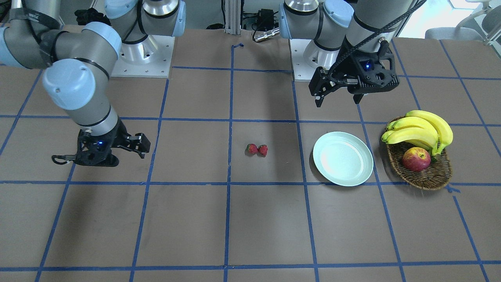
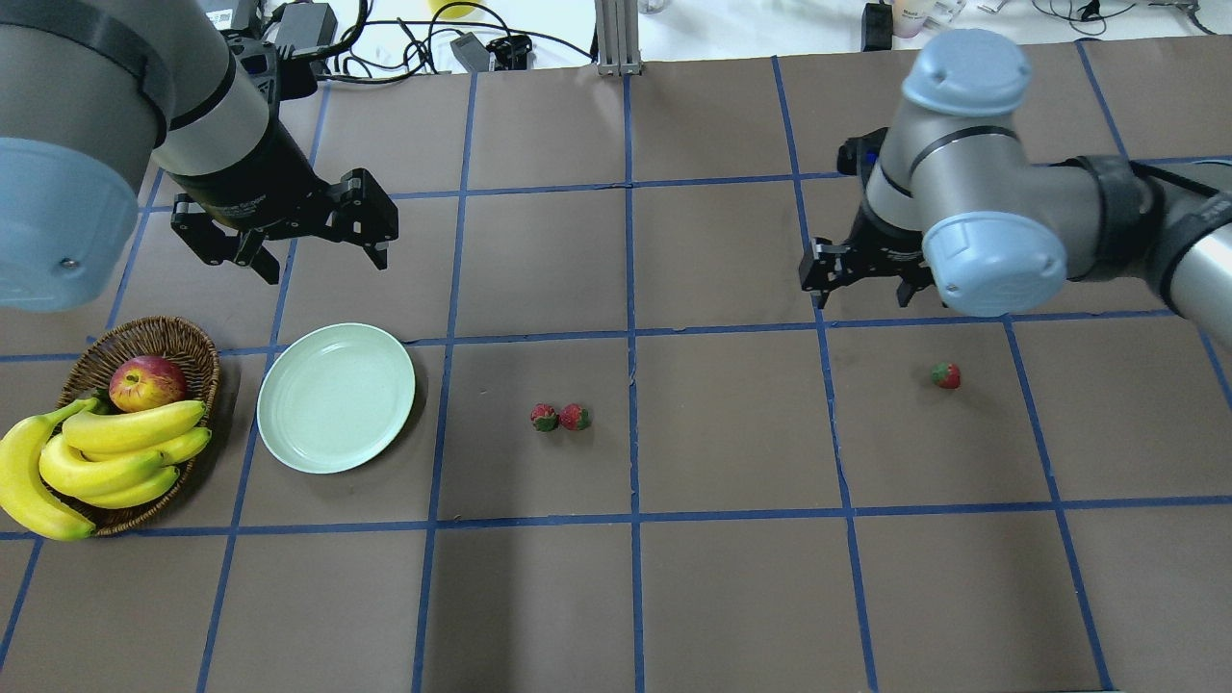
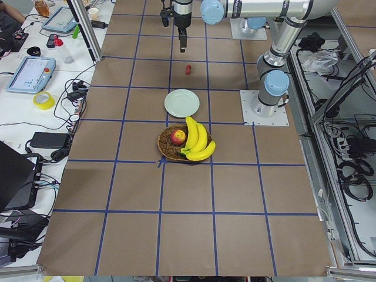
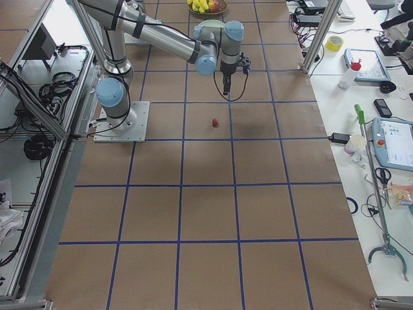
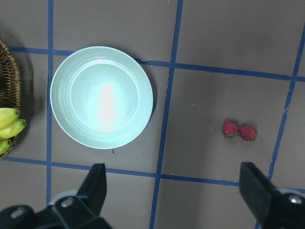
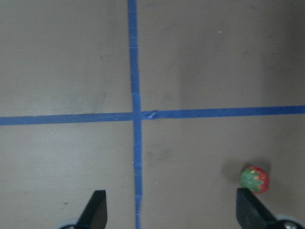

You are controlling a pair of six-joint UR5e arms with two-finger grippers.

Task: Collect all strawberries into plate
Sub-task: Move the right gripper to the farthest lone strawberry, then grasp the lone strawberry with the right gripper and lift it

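Near the plate [image 2: 336, 397], on its robot side, you have the left gripper [image 2: 322, 262] hanging above the table [image 2: 731, 597], jaws spread wide and empty. A little farther from the plate, two strawberries [image 2: 560, 417] lie touching each other. Well apart from the plate lies the third strawberry [image 2: 946, 375], by the right gripper [image 6: 169, 192], also spread and empty.

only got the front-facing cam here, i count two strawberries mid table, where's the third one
Observer: The third strawberry lies on the table on the robot's right side. The right arm blocks it in your view.
Operator: is the right gripper lined up on it
Observer: No. In the right wrist view the right gripper is open, and the strawberry sits just ahead of one fingertip, not centred between the two.
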